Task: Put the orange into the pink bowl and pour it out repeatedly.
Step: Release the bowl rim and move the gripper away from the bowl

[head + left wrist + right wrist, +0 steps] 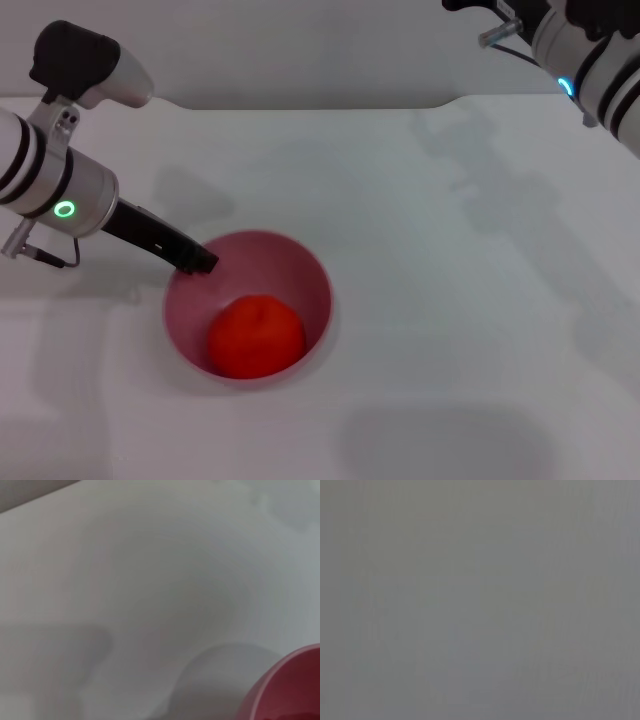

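Note:
The pink bowl [315, 285] stands upright on the white table, left of centre in the head view. The orange [256, 335] lies inside it, against the near wall. My left gripper [198, 261] reaches in from the left, and its black fingers [160, 240] are closed together on the bowl's far-left rim. A piece of the same pink bowl rim [285, 690] shows in a corner of the left wrist view. My right arm [590, 60] is held high at the far right, well away from the bowl.
The white table [460, 300] stretches to the right of the bowl and in front of it. Its far edge [310, 107] runs along the back. The right wrist view shows only plain grey surface.

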Motion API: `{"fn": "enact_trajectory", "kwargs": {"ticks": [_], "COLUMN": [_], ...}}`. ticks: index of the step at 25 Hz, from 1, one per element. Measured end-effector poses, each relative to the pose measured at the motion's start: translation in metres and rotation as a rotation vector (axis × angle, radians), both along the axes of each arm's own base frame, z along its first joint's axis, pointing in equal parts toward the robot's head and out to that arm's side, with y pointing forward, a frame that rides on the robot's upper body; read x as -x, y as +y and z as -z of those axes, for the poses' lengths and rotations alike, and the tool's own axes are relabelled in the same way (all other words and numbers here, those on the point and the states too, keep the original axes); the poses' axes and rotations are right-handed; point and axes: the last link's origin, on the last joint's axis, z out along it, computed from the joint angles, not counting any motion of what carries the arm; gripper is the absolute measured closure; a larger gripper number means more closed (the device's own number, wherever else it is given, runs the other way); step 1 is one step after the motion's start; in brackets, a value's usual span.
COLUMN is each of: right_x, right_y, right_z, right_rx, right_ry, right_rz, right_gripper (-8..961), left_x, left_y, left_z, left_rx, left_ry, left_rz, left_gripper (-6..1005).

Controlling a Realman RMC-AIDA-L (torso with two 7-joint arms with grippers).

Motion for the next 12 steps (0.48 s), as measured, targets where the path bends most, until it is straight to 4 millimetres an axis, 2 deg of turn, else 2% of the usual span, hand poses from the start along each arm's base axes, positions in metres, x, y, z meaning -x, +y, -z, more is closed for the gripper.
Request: {"fn": "enact_trajectory", "kwargs": {"ticks": [12], "right_x": [-0.0002], "right_y": [-0.0025], "right_z": [0.0041], "right_rx": [0.012], "right_ry": [0.003], "right_rz": [0.001], "right_gripper": [367], "left_x": [0.0038], "left_y": [-0.0028], "left_z": [0.0021], "left_rx": [0.009], "left_ry": [0.029], "left_rz": [-0.024], "left_gripper": [922]}}
